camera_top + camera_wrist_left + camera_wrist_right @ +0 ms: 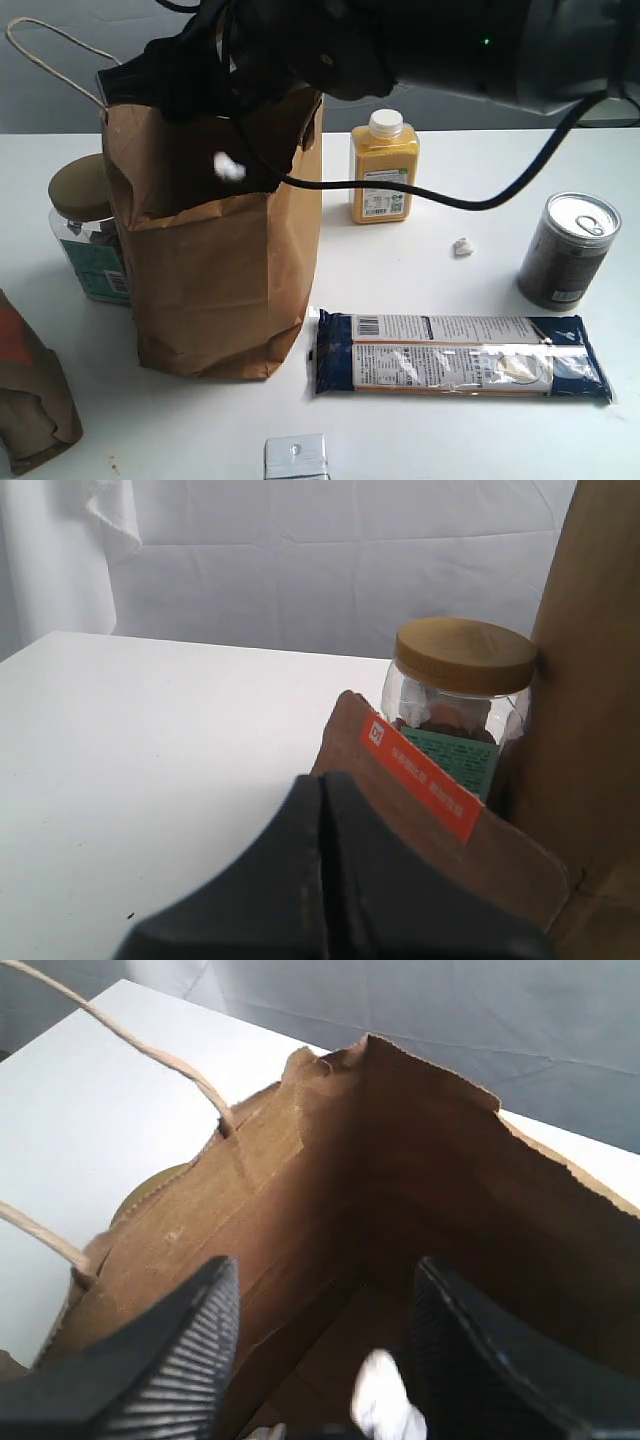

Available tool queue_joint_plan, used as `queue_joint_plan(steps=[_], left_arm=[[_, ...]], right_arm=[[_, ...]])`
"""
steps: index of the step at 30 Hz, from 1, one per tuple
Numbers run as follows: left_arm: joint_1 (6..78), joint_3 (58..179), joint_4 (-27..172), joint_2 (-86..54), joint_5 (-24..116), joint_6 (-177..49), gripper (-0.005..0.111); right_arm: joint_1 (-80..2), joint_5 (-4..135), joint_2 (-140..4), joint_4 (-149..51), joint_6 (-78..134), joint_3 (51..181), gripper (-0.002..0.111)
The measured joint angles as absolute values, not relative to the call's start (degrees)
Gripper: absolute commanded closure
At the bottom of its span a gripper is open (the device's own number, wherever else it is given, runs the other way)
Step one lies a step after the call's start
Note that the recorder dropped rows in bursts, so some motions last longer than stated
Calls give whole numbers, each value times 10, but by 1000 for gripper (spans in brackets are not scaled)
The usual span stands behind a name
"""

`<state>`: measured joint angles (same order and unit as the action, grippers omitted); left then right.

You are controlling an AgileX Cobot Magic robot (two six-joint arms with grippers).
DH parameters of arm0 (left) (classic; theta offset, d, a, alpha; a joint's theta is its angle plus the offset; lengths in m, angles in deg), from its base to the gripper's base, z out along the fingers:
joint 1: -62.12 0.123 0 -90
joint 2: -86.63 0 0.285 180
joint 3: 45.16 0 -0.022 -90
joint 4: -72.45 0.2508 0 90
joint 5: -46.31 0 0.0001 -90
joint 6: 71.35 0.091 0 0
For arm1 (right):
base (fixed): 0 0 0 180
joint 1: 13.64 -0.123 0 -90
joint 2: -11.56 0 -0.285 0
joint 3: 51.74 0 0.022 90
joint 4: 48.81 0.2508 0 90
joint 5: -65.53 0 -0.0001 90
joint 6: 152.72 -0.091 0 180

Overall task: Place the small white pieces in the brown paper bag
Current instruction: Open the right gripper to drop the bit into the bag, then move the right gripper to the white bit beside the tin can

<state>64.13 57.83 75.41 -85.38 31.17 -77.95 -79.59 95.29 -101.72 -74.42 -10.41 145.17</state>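
Note:
The tall brown paper bag stands upright at the left with its ragged mouth open. My right gripper hangs open over that mouth, reaching in from the right as a dark blur. One small white piece shows blurred in mid-air between and below the fingers, inside the bag; in the exterior view it shows as a white piece at the bag's mouth. A second white lump lies lower in the bag. Another white piece rests on the table. My left gripper is shut and empty.
A yellow bottle stands behind the bag and a tin can at the right. A long pasta packet lies in front, a silvery packet nearer still. A lidded jar and a short wrinkled bag sit left.

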Motion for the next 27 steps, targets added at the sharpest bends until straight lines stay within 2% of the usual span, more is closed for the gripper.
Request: queue_joint_plan(steps=[3,9,10,14,19,24,27], left_arm=[[641,578,754,-854,312,-779,107],[641,578,754,-854,312,-779,107],[641,578,754,-854,312,-779,107],[641,578,754,-854,312,-779,107],[641,578,754,-854,312,-779,107],[641,578,754,-854,312,-779,107],[641,578,754,-854,312,-779,107]], right_arm=[[-796,954,-1017,-743,-104,1452,57],[-832,986,-981,-735,-104,1452,106],[-844,1005,-965,-735,-104,1452,108],[-908,1068,-903,-741,-104,1429,108],[-974,1129,-816,-748,-179,1308,108],[-982,1136,-736,-755,-254,1186,108],[-949,1136,-686,-725,-267,1086,108]])
